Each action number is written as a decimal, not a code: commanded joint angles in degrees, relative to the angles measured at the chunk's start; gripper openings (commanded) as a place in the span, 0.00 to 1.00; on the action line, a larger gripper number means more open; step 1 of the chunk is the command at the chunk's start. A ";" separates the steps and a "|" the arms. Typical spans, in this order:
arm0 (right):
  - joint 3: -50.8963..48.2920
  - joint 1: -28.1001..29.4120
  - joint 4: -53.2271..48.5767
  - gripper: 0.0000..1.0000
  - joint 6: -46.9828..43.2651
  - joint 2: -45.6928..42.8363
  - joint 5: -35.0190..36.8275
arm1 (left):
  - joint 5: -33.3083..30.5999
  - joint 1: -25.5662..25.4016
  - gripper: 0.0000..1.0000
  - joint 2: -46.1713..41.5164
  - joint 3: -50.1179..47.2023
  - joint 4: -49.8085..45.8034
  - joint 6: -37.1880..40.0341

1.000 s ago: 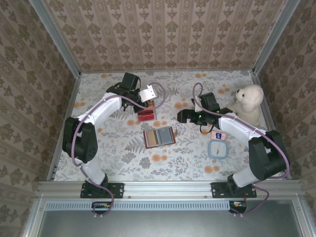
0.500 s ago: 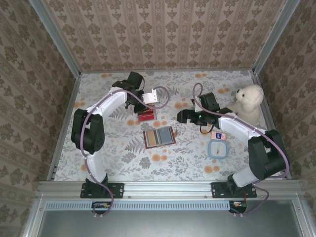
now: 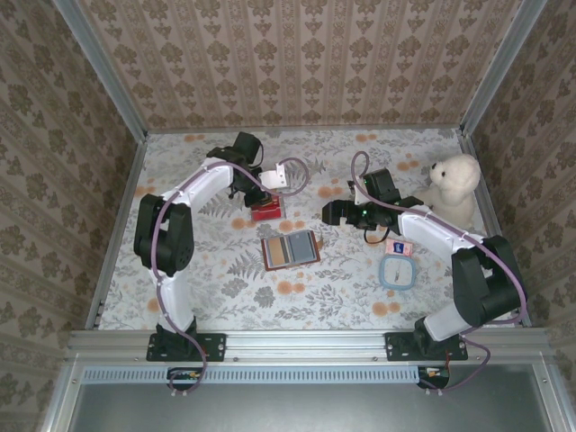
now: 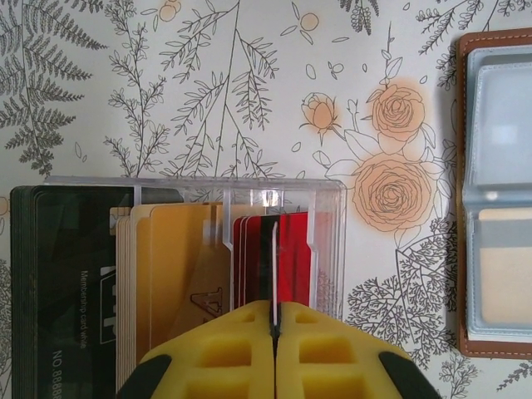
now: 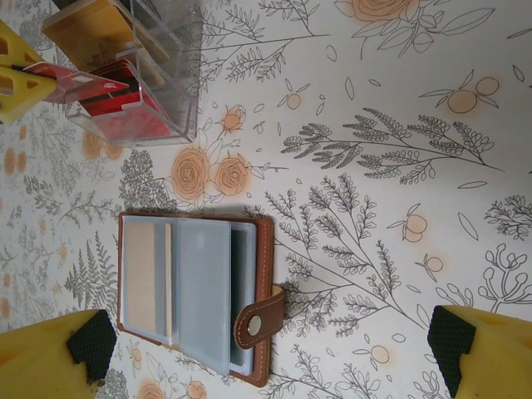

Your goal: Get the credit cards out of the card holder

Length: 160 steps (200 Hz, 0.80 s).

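"While the left tool (image 4: pixel 273 321) is pinching that red card (image 5: pixel 83 83) by one edge, why is it holding it upright over the clear box (image 4: pixel 195 189)?"

"I'm guessing it's lining the card up with the red stack that is standing in one of the box's slots. Edge-on looks like the only way it's going in between the dividers. Its fingers are pressing almost together, with just the thin card between them."

"And where is the card holder (image 3: pixel 290 249) sitting?"

"It's lying open and flat on the surface (image 4: pixel 166 83), near the box but not touching it. Its clear pockets are facing up and its snap strap is sticking out to one side. Lying like that, it's offering every pocket to a tool coming from above. A tan card (image 5: pixel 140 274) is showing in one pocket, so I'm judging the emptying as unfinished."

"What is the right tool (image 3: pixel 335 213) doing?"

"It's hovering above the holder with its fingers spread wide, gripping nothing. I'm reading that as waiting, placed ready to steady the holder or pluck a card."
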 commanded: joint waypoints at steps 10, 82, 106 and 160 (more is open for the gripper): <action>0.05 -0.81 -0.13 1.00 1.19 0.76 -2.19 | -0.71 0.19 0.20 1.28 1.86 -0.17 -1.26; -0.12 -1.34 -0.55 1.00 1.04 -0.80 -3.04 | -2.99 0.43 0.36 -3.64 -0.56 7.72 -9.08; -0.03 -0.20 -0.68 0.99 1.39 -1.88 -4.11 | -3.87 0.54 0.49 -8.42 -4.40 14.50 -19.55; 1.83 8.69 -3.25 0.94 4.70 -1.88 -0.21 | 0.26 0.21 1.00 -21.42 -18.59 27.36 -35.95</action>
